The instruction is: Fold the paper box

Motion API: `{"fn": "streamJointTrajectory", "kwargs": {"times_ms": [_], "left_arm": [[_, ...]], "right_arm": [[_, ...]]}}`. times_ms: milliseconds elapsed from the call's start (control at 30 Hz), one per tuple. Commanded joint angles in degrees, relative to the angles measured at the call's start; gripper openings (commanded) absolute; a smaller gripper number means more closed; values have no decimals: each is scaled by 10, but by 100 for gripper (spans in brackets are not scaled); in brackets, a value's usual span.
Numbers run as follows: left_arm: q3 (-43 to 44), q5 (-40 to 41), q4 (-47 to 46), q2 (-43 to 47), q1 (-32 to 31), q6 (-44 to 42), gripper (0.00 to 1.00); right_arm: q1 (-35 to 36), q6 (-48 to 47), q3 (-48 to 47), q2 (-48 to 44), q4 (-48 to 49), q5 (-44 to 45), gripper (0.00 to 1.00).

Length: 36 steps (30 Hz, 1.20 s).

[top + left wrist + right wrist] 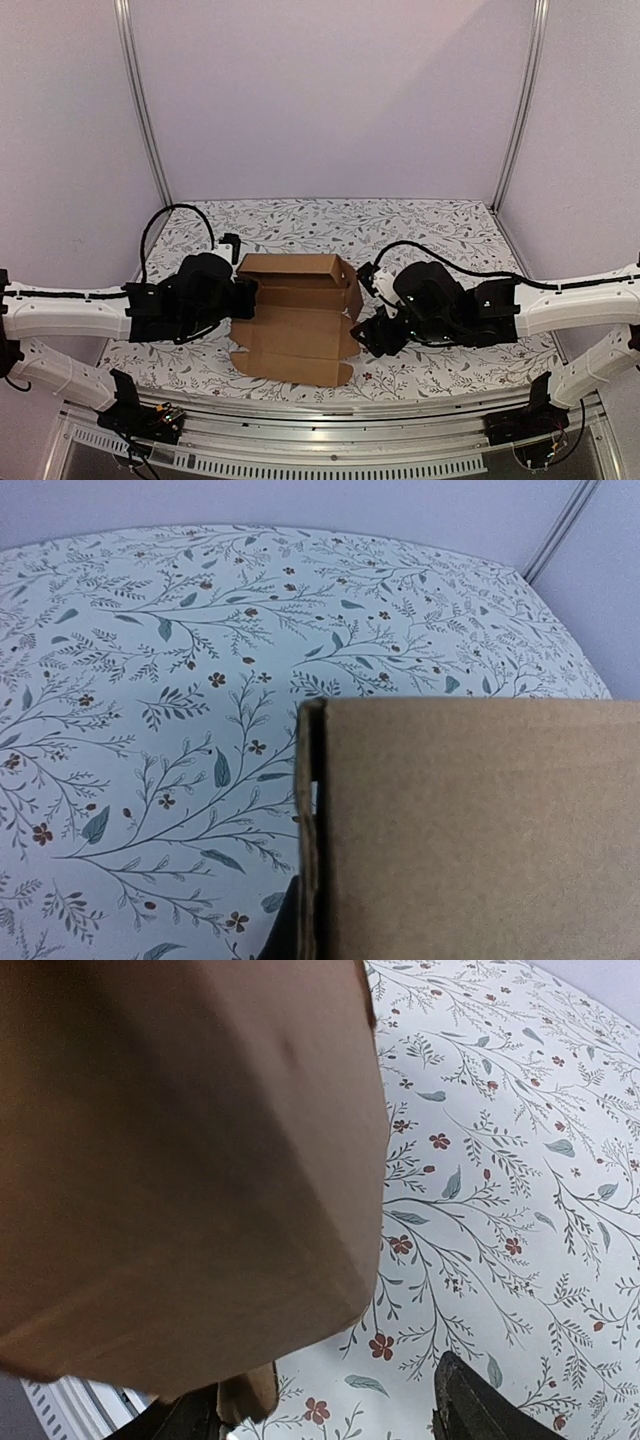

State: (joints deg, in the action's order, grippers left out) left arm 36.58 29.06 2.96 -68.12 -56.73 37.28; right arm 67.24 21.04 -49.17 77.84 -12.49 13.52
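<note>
Box: the paper box [295,320], plain brown cardboard, sits in the middle of the top view. It is half formed: the rear and side walls stand up, and a wide flap with tabs lies flat toward the bottom of the frame.
Box up close: in the left wrist view one panel [480,830] fills the lower right, cut off by the frame. In the right wrist view it is a blurred brown mass [180,1160] across the upper left.
Left gripper: the left gripper [243,298] meets the box's left wall and is closed. Only a dark sliver of it [283,935] shows beside the panel's edge, so I cannot tell whether cardboard is pinched.
Right gripper: the right gripper [368,335] is at the box's lower right corner. Its fingers [470,1405] stand well apart, and a small cardboard tab hangs by the left one.
Surface: a white tablecloth [440,230] with a leaf and flower print.
Edges: a black cable [165,215] loops at the middle left.
</note>
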Motion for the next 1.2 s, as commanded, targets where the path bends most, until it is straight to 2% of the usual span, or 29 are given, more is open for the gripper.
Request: {"fn": "streamJointTrajectory", "kwargs": {"times_ms": [0, 100, 300, 667, 900, 1033, 1167], "left_arm": [[-14, -43, -9, 25, 3, 19, 0], [-21, -60, -15, 34, 6, 20, 0], [-31, -93, -47, 49, 9, 18, 0], [-34, -172, -94, 37, 19, 39, 0], [-29, -198, -106, 28, 23, 45, 0], [-29, -176, -90, 26, 25, 35, 0], [-31, -142, -69, 31, 28, 26, 0]], "right_arm": [[3, 12, 23, -13, 15, 18, 71], [4, 14, 37, -24, 25, 17, 69], [3, 19, 64, -50, 53, 13, 59], [4, 34, 104, -77, 143, -16, 50], [4, 32, 109, -81, 165, -26, 48], [4, 22, 115, -98, 155, -18, 51], [4, -2, 112, -135, 102, -12, 56]]}}
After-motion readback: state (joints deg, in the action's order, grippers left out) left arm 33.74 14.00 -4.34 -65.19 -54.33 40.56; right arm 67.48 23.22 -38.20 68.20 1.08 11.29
